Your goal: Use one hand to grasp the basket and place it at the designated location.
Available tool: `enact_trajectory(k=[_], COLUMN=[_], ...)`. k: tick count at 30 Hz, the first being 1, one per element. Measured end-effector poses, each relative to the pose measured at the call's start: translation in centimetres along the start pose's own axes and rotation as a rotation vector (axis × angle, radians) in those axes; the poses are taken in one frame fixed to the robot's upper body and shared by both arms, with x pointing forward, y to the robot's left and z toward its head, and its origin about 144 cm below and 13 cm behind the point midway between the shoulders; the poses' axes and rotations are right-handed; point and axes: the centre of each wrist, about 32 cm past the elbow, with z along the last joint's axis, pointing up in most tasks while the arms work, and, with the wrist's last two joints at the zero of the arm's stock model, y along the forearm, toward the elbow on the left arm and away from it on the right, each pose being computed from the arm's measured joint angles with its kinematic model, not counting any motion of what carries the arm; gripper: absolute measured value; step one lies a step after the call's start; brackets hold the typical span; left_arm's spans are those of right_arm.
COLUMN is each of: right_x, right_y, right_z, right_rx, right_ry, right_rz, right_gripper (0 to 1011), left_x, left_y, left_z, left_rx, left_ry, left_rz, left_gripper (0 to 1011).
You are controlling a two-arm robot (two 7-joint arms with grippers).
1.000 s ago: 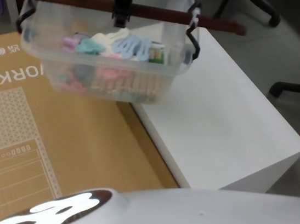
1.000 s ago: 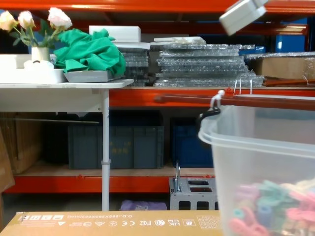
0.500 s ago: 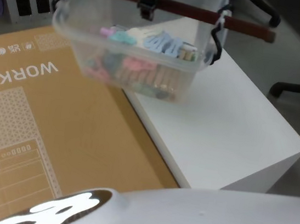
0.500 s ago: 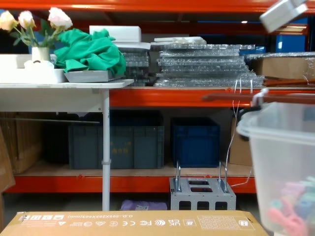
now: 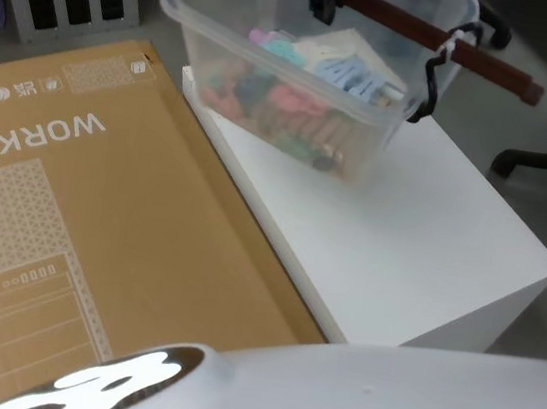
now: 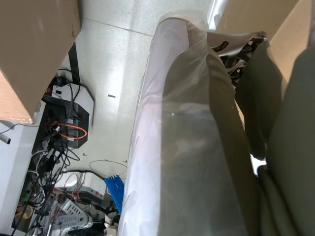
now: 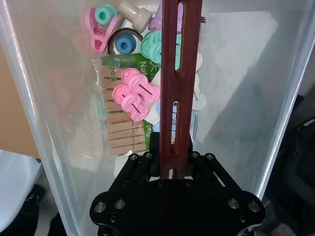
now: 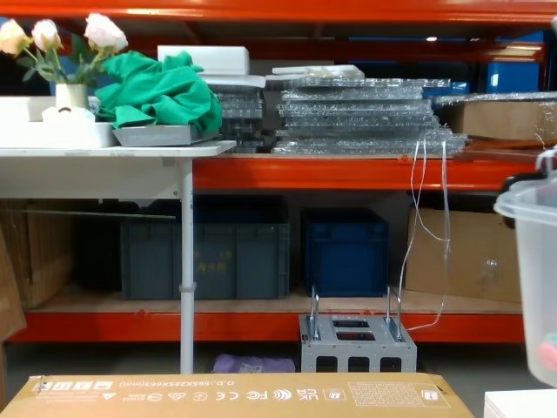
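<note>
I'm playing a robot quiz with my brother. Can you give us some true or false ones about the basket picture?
1. The right end effector grips the basket's wooden handle. True.
2. The basket is empty. False: it holds pastel pegs and wooden clothespins.
3. The basket is over the white box. True; whether it touches the top cannot be told.
4. The cardboard sheet lies on the right of the white box. False: it lies on its left.
5. The handle is tied on with red rope. False: a white tie holds it.
</note>
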Motion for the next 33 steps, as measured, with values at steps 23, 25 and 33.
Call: enact_trajectory(k=[23,25,33], right_x=[-5.4,-5.8,-7.1], right_y=[0.8,1.0,2.0], right_z=[-5.1,-5.4,-6.7], right_rx=[-0.022,-0.022,-0.011], right_ry=[0.345,0.367,0.448], right_rz=[0.029,0.031,0.04], right_gripper=[234,234,234], left_x=[0.0,0.0,0.0], left_y=[0.0,0.0,0.0], left_z=[0.0,0.0,0.0], left_rx=[0.0,0.0,0.0], left_ry=[0.0,0.0,0.0], left_rz=[0.0,0.0,0.0], left_gripper=[0,0,0])
